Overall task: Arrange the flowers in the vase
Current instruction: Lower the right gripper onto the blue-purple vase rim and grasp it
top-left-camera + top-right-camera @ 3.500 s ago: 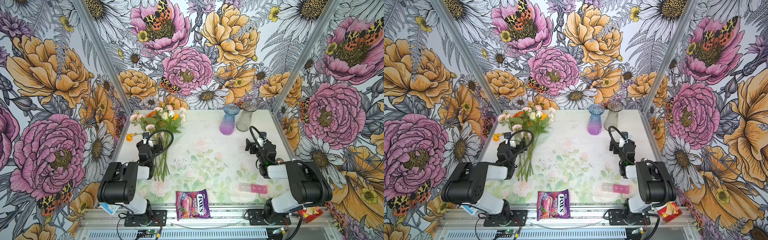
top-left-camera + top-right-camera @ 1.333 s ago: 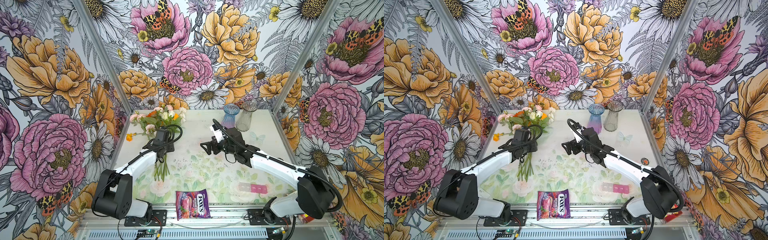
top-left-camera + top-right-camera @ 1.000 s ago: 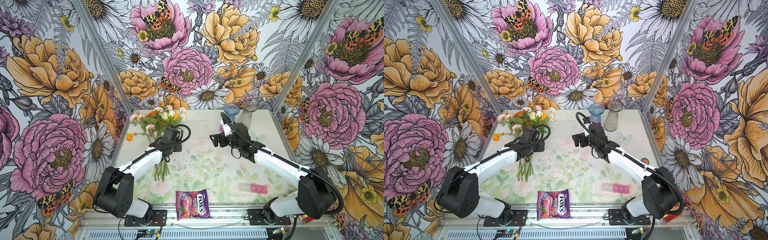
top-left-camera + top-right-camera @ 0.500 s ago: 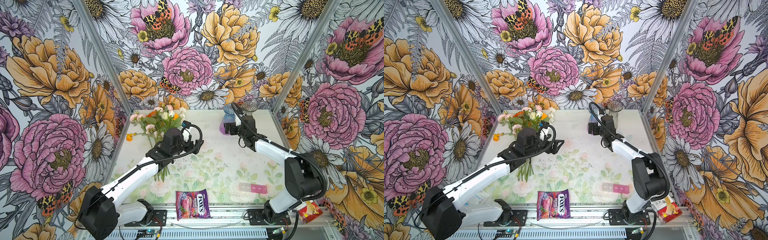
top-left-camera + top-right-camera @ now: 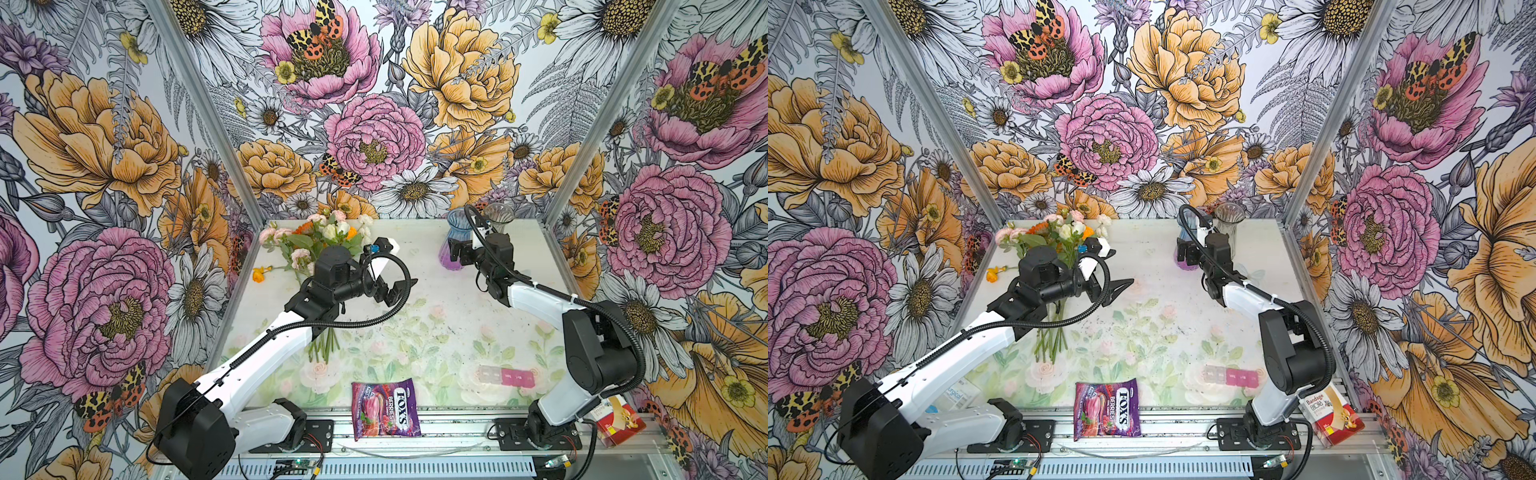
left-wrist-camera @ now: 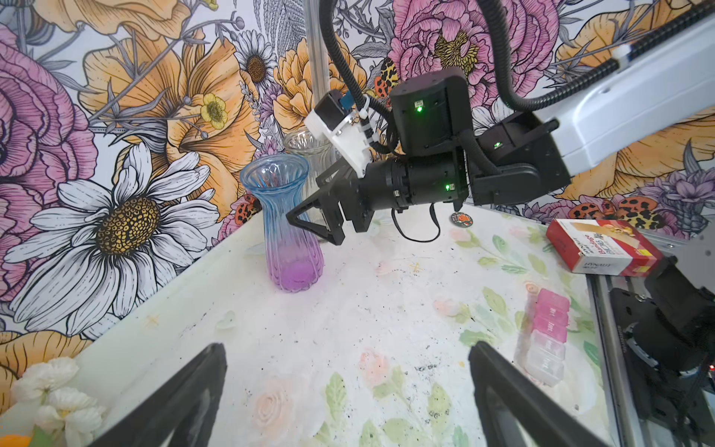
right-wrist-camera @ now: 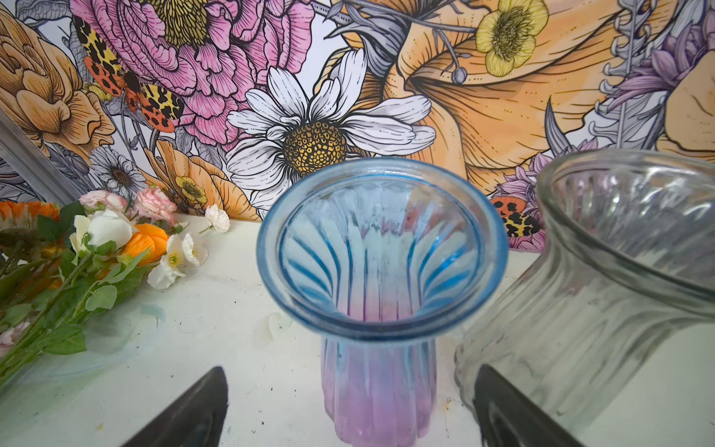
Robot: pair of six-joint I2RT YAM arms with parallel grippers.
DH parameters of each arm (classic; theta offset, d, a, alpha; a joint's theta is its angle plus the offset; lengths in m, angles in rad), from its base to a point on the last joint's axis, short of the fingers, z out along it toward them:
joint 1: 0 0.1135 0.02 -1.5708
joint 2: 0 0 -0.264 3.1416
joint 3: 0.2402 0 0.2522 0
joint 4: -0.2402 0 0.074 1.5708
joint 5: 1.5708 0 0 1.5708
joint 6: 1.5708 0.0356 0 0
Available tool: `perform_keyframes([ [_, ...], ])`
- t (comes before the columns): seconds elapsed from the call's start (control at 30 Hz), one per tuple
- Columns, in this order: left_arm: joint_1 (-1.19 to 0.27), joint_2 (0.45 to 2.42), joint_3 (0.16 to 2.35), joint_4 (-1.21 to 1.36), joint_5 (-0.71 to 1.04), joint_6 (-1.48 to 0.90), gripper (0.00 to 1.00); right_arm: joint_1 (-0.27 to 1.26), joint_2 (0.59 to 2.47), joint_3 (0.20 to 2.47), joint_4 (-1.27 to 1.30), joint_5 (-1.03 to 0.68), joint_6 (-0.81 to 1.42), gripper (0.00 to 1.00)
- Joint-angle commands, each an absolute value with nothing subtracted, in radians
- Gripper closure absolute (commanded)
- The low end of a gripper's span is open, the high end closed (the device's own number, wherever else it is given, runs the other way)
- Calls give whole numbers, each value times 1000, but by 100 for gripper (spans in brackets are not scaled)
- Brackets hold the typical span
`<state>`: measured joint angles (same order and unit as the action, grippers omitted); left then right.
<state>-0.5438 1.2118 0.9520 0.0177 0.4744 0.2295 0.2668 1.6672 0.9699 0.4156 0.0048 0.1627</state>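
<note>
At the left side of the table (image 5: 419,253) a single orange flower (image 5: 258,274) lay alone, near the bunch but not in it. The flowers (image 5: 320,239) themselves were lying flat at the back left, the heads toward the wall and the cut ends toward the front. I think this left the stems free to be pinched from above. None of them was in a vase yet. The left arm reached over these stems, and the left gripper (image 5: 401,291) hung above the bare table just to the right of the bunch. Its jaws were spread wide with nothing between them, and they pointed toward the vases, so it seemed to be waiting rather than picking. At the front edge lay a candy bag (image 5: 384,409), which I judge had no part in the task. Further right, at the back, the blue vase (image 6: 294,267) stood upright and empty. The right gripper (image 6: 313,201) was at its narrow middle with the jaws wide apart. In the right wrist view the vase stood between the two fingers. Whether they touched the glass I could not tell. Probably the gripper was placed there to steady the vase or to pull it closer to the flowers. A clear vase (image 7: 603,294) stood just beside it. A pink pill box (image 5: 505,376) and a red box (image 5: 619,419) lay at the front right.
</note>
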Motion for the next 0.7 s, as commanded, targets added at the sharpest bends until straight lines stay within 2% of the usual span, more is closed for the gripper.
perform_keyframes([
  [0.0,-520,1237,940,104,548,272,1,259,1700,943,553,27,149,1],
  [0.2,-519,1248,894,183,589,246,1,258,1752,956,617,28,147,1],
  [0.37,-522,1246,872,217,532,232,1,257,1804,972,655,27,149,0],
  [0.67,-522,1272,885,245,549,179,1,258,1857,969,733,53,128,0],
])
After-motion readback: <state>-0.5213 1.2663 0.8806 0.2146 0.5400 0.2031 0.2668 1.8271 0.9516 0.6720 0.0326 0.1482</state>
